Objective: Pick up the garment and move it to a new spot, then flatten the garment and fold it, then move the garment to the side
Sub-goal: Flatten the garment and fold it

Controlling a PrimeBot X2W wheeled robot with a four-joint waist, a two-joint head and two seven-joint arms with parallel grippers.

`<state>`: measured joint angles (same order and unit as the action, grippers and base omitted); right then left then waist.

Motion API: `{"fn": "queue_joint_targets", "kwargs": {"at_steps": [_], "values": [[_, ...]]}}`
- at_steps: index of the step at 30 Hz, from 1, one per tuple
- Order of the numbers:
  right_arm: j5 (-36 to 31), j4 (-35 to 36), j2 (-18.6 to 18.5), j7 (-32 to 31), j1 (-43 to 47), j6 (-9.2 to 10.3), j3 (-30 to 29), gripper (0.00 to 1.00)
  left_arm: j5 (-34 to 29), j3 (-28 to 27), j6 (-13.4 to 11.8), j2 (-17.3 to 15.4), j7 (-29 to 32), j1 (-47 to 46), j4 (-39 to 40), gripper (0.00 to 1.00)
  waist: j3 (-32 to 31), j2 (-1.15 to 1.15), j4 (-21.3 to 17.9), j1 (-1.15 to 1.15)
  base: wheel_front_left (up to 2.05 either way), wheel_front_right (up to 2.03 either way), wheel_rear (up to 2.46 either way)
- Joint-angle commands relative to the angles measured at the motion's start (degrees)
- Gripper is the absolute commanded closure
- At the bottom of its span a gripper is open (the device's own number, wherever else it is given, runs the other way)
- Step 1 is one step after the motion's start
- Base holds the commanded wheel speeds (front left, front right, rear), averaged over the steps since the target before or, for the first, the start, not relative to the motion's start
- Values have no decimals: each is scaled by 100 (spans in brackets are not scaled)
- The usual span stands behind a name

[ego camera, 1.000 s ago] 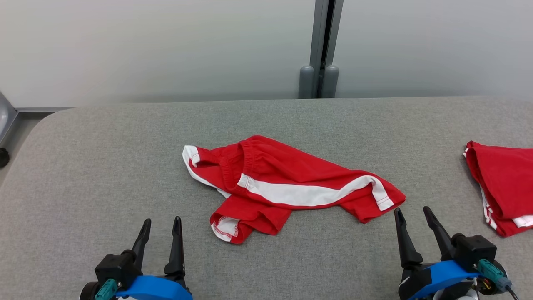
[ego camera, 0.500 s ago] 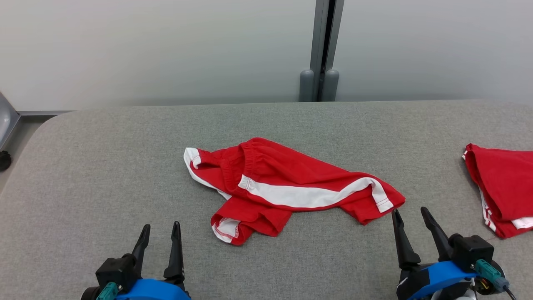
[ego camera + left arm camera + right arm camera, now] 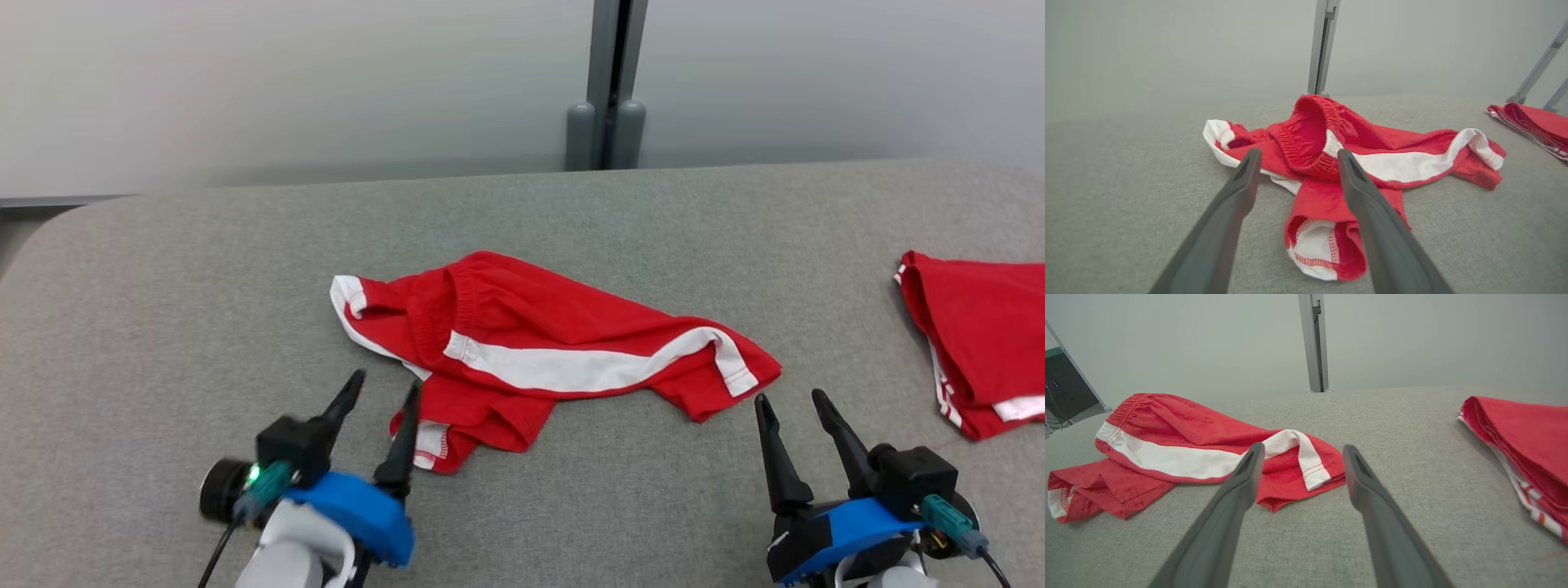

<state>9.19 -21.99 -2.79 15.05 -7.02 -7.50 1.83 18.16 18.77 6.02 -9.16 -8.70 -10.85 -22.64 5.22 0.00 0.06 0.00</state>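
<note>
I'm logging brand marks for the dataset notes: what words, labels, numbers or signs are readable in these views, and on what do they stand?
None: no text can be read in any view.
The red and white shorts show no print or tag, and neither does the folded red garment at the right.
The left gripper and right gripper carry no legible marking.
The grey table and the wall are plain.

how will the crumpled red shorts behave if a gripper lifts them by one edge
Probably floppy: the red shorts lie rumpled in soft folds, so they would likely drape from the pinch. The cloth looks thin, so likely light. On the textured grey table cover, a push would probably bunch them rather than slide them.
</note>
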Motion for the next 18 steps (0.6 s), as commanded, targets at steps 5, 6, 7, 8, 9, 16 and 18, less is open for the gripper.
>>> {"fn": "queue_joint_targets", "kwargs": {"at_steps": [5, 6, 7, 8, 9, 16, 18], "values": [[-26, 34, -19, 17, -202, 1, 108, 0, 137, 342, 119, -109, 529, -775, -233, 0, 270, 0, -194, 0, 0, 0, 0], [-28, 33, -20, 17, -237, 1, 136, 0, 164, 397, 123, -126, 620, -900, -303, 0, 335, 0, -241, 0, 0, 0, 0], [-25, 32, -20, 17, -269, 1, 173, 0, 189, 478, 137, -150, 711, -1017, -384, 0, 400, 0, -289, 0, 0, 0, 0], [-20, 20, -20, 17, -309, 1, 206, 0, 220, 547, 146, -181, 789, -1130, -461, 0, 464, 0, -337, 0, 0, 0, 0], [-26, 1, -21, 17, -349, 1, 229, 0, 270, 592, 152, -203, 852, -1236, -526, 0, 530, 0, -380, 0, 0, 0, 0], [106, -225, -19, 17, -614, 1, 486, 0, 577, 861, 147, -261, 870, -1673, -799, 95, 871, 0, -499, 0, 0, 0, 0], [165, -345, -21, 18, -737, 1, 515, 0, 645, 931, 148, -293, 807, -1704, -800, 100, 926, 0, -476, 0, 0, 0, 0]]}}
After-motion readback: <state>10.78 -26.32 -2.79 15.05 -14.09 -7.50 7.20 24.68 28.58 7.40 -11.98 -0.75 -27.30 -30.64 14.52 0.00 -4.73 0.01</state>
